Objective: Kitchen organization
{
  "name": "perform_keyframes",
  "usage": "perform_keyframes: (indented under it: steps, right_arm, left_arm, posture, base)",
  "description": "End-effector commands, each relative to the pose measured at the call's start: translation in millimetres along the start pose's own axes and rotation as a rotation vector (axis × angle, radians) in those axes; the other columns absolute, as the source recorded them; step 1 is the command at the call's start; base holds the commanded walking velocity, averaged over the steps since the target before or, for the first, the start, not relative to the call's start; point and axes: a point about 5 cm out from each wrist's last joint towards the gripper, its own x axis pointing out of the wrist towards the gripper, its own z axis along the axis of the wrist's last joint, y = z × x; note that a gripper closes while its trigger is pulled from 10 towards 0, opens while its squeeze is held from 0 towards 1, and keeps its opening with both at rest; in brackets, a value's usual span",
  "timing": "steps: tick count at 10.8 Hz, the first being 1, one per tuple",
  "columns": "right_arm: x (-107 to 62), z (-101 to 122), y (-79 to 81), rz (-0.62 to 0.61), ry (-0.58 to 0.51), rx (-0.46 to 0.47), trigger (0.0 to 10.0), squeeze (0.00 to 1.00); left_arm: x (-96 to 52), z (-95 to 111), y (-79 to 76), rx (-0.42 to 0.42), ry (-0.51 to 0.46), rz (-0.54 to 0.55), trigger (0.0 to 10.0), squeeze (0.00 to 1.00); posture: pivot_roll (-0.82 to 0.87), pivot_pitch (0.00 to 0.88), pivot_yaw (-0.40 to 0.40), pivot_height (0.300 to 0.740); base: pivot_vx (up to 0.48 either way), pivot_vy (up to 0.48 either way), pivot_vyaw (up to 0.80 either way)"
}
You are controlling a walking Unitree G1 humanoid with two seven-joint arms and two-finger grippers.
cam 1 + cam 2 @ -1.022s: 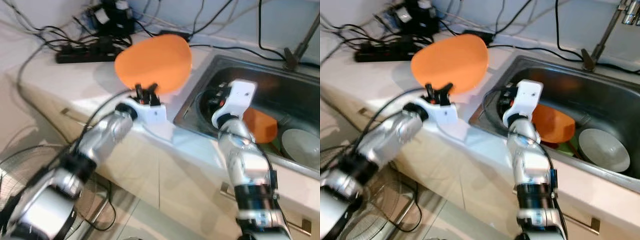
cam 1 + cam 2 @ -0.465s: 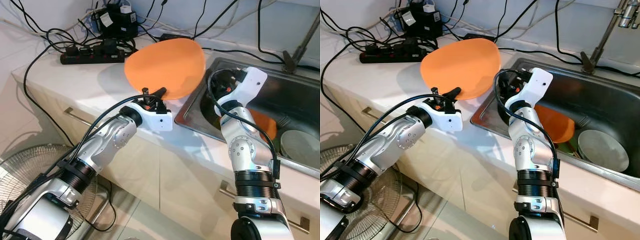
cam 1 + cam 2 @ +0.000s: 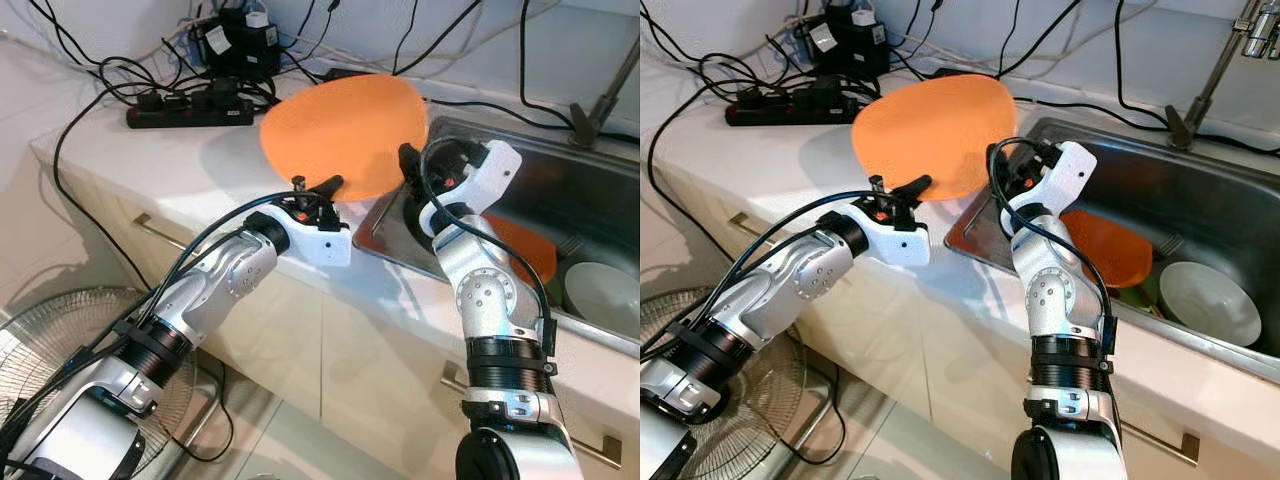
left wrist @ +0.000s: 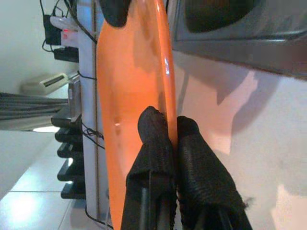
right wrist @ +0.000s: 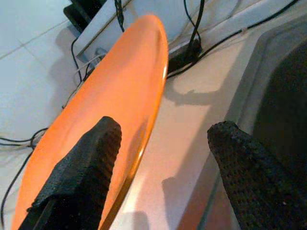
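Orange plate (image 3: pixel 345 135), one, is standing tilted on edge above the white countertop (image 3: pixel 170 160), just left of the sink (image 3: pixel 1200 200). One left gripper (image 3: pixel 315 192) is pinching the plate's lower rim, its two black fingers (image 4: pixel 158 143) pressed together on either side of the thin edge. One right gripper (image 5: pixel 163 158) is reaching in from the sink side, its two fingers spread wide apart with the plate's rim lying between them; one finger (image 5: pixel 84 163) is lying over the plate's face, the other (image 5: pixel 244 167) is standing clear of it toward the sink, and whether the first is actually touching the plate cannot be told. Stainless steel sink, one, is holding one second orange dish (image 3: pixel 1110 245) and one white bowl (image 3: pixel 1195 300) beside it, with something green just visible between them. One tap (image 3: pixel 1215 60) is rising at the sink's far side. Black power strip (image 3: pixel 185 108), one, is lying at the back of the counter with a black adapter block (image 3: pixel 240 45) behind it and several black cables (image 3: pixel 100 80) trailing across the surface and down the cabinet front. One floor fan (image 3: pixel 40 350) is standing on the floor at the lower left.
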Motion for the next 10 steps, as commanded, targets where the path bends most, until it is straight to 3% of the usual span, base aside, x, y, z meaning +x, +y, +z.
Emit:
perform_keyframes:
  steps: [1,3,4,10]
  right_arm:
    - [1.5,2.1,3.3,0.011,0.006,0.021,10.0,0.00]
    - [2.2,2.5,3.7,0.010,0.005,0.034,10.0,0.00]
    - [2.6,3.7,3.4,0.009,0.002,0.043,0.0,0.00]
    - [2.5,7.7,2.9,0.015,0.000,0.091,0.0,0.00]
  left_arm:
    - [1.1,7.3,10.8,0.027,-0.039,0.039,10.0,0.00]
    - [0.3,10.0,10.3,0.032,-0.059,0.031,10.0,0.00]
    - [-2.1,7.7,7.4,0.041,-0.061,0.014,10.0,0.00]
    - [-3.5,4.0,7.2,0.058,-0.058,0.001,10.0,0.00]
  posture:
    - [0.19,0.000,0.009,0.740]
    - [0.19,0.000,0.008,0.740]
    - [0.20,0.000,0.007,0.740]
    - [0.19,0.000,0.004,0.740]
  base:
    - [0.000,0.000,0.00]
    - [0.000,0.000,0.00]
    - [0.000,0.000,0.00]
    - [0.000,0.000,0.00]
